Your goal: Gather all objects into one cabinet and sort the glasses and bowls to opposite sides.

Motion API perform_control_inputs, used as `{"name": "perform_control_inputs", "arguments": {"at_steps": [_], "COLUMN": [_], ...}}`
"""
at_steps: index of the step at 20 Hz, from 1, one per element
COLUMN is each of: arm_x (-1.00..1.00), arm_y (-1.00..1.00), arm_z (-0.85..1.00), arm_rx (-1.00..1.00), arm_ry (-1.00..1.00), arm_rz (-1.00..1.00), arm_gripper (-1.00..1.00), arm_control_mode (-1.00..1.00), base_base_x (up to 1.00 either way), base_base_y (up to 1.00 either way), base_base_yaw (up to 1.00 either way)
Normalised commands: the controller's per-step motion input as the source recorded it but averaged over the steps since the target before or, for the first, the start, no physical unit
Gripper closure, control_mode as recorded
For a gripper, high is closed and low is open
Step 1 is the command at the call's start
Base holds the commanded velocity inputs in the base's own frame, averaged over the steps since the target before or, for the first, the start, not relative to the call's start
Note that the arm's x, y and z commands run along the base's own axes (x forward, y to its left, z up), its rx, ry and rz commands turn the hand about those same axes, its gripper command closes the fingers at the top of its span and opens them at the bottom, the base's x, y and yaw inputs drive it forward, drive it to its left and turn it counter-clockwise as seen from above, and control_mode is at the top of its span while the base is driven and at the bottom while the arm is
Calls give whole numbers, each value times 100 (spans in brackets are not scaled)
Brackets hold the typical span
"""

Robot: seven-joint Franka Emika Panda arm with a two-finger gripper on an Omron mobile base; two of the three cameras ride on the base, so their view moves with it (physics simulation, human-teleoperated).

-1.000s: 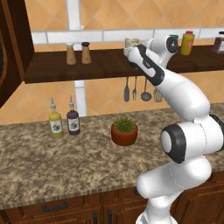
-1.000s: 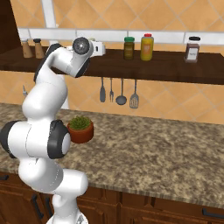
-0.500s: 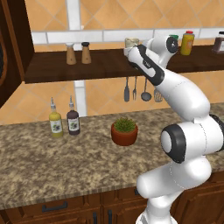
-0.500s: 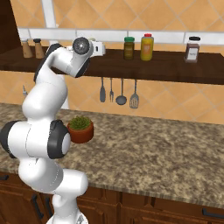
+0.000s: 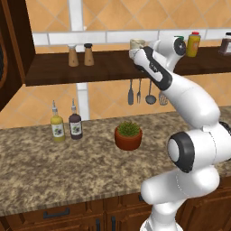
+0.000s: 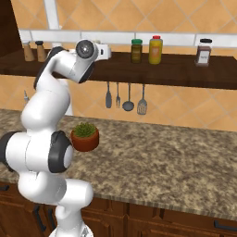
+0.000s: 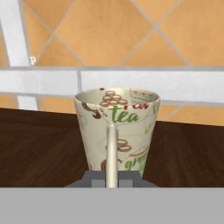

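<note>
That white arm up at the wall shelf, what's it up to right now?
The robot arm has reached up to the dark wooden wall shelf and has its gripper closed on the handle of a cream mug printed with "tea". The jaws are shut around that thin handle. The mug stands upright on the shelf board, not lifted yet as far as the hand view shows. Below on the granite counter sit two sauce bottles and a potted plant.

2 base views flank arm, share shelf (image 5: 90, 67); hand view close.
</note>
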Motion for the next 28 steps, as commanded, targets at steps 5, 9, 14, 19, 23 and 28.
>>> {"name": "perform_control_inputs", "arguments": {"at_steps": [5,9,14,19,23,28], "arm_x": [-48,-75,-98,-100,-93,-72], "arm_y": [-13,-22,-17,-9,0,-4], "arm_z": [29,22,7,0,2,1], "arm_rx": [0,0,0,0,0,0], "arm_ry": [-6,-3,0,1,4,3], "arm_rz": [1,4,3,3,0,2], "arm_gripper": [100,100,100,100,100,100], "arm_control_mode": [-100,-100,-100,-100,-100,-100], "base_base_x": [0,0,0,0,0,0], "base_base_y": [0,0,0,0,0,0], "base_base_yaw": [0,0,0,0,0,0]}}
